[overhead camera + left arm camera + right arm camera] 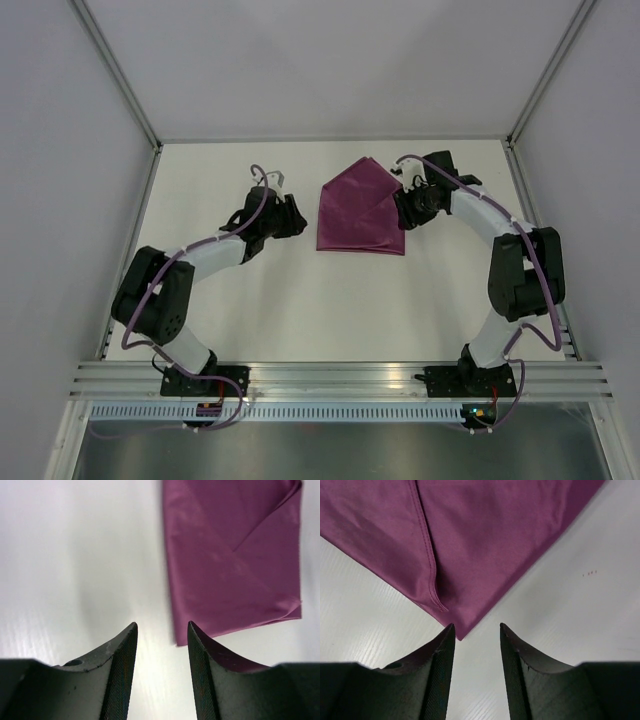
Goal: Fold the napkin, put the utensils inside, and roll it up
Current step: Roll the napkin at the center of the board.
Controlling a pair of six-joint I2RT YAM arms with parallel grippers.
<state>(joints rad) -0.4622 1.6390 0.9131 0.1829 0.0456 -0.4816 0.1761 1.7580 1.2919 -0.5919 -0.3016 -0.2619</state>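
The plum-magenta napkin [358, 208] lies partly folded on the white table, a flap turned over it and a point at the far end. My left gripper [297, 218] is open and empty just left of the napkin's left edge; in the left wrist view the napkin [235, 555] lies ahead and to the right of my gripper [161, 626]. My right gripper [404, 212] is open and empty at the napkin's right corner; in the right wrist view that corner [462, 630] sits just before my gripper [476, 626]. No utensils are in view.
The white table [330, 310] is bounded by grey side walls and metal frame posts. An aluminium rail [340, 380] runs along the near edge, where both arm bases are bolted.
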